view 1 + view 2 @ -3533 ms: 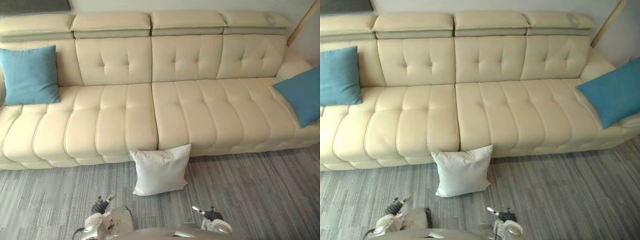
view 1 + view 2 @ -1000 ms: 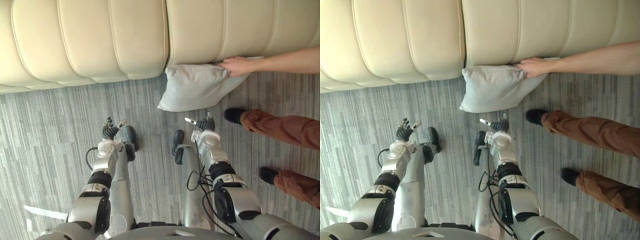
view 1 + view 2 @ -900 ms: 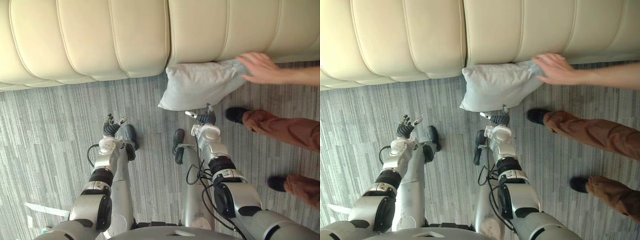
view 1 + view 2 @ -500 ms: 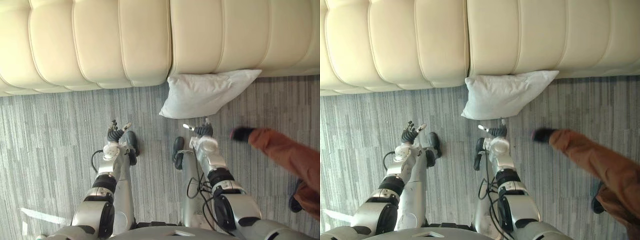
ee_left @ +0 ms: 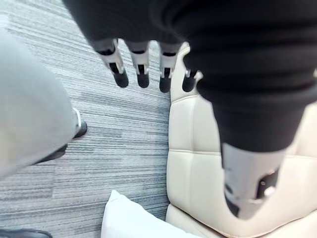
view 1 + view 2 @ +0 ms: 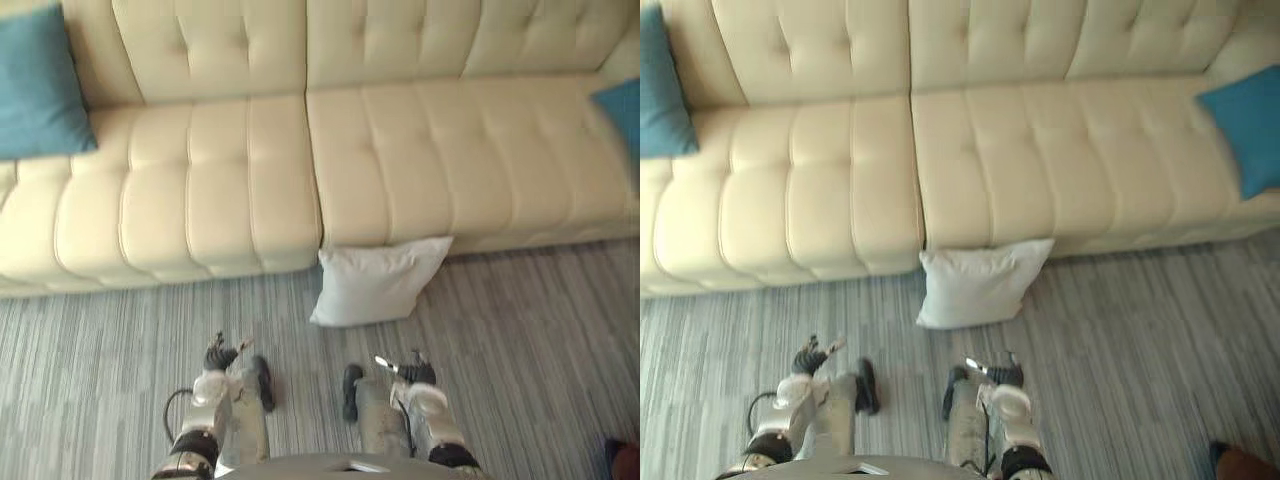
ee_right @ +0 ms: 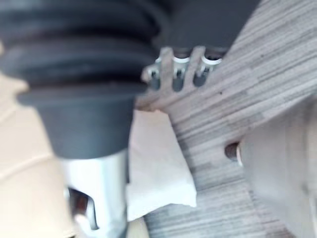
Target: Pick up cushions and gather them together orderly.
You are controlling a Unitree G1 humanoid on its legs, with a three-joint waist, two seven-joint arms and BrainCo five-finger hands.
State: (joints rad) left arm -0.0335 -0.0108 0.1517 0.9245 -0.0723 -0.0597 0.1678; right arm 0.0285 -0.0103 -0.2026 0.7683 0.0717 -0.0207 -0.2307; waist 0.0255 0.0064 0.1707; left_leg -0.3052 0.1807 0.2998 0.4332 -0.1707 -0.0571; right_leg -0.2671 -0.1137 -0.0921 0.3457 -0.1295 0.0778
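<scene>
Floor cushion (image 6: pixel 375 283) against sofa (image 6: pixel 400 150) front; left cushion (image 6: pixel 40 85), right cushion (image 6: pixel 1245 125) on seat.

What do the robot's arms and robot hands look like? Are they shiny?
Yes, a bit! The arms are silver-grey with dark bands. The left robot hand and the right robot hand have slim silver fingers with dark tips, plus a thicker silver thumb set apart. A dark ribbed cover, like a rubber sleeve, wraps the back of each hand and the wrist.
</scene>
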